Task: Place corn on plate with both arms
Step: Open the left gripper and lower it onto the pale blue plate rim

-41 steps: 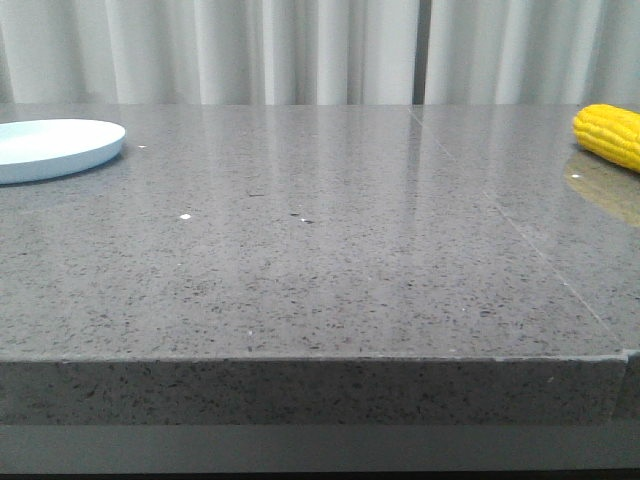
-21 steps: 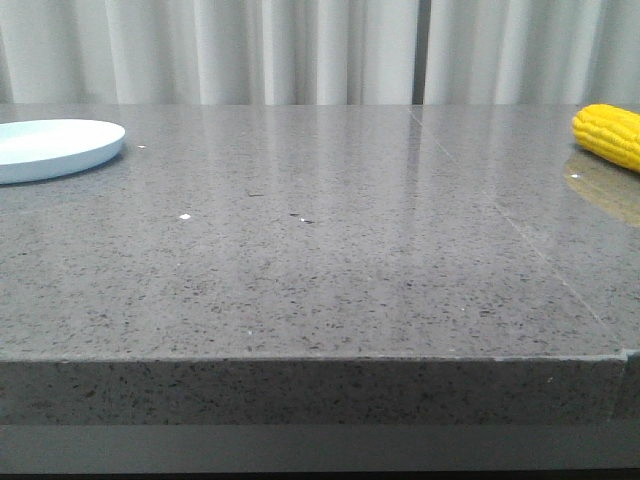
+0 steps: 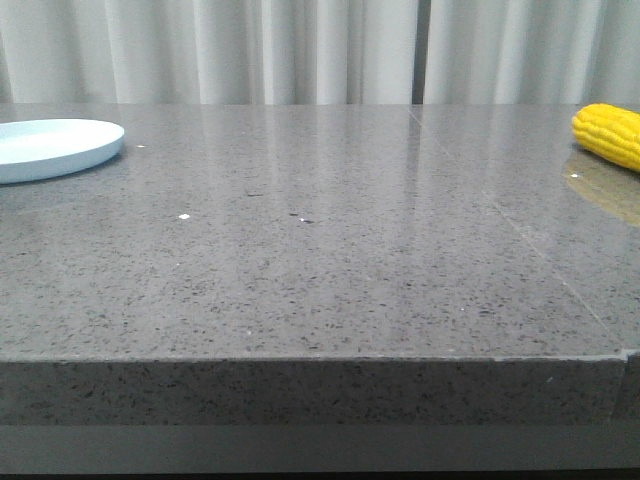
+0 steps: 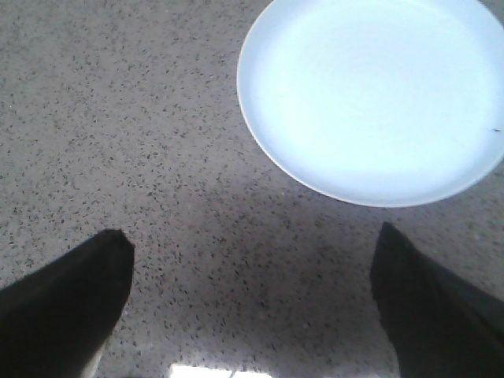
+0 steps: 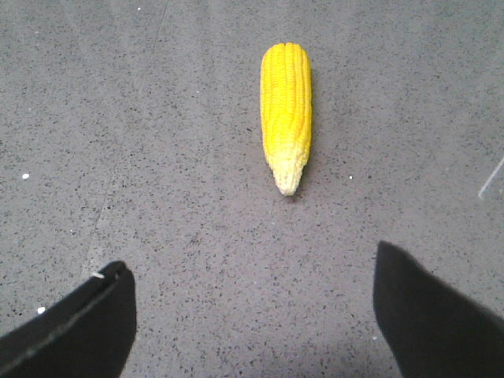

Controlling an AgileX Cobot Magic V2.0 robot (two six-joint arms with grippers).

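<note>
The yellow corn (image 3: 610,134) lies on the grey table at the far right edge of the front view, partly cut off. In the right wrist view the corn (image 5: 287,110) lies ahead of my right gripper (image 5: 252,260), its pale tip pointing toward the fingers. That gripper is open and empty. The pale blue plate (image 3: 55,147) sits at the far left of the table. In the left wrist view the plate (image 4: 378,94) is empty, just beyond my open, empty left gripper (image 4: 252,244). Neither gripper shows in the front view.
The grey speckled stone table (image 3: 320,250) has its front edge close to the camera. A seam line (image 3: 520,230) runs across its right part. White curtains (image 3: 320,50) hang behind the table.
</note>
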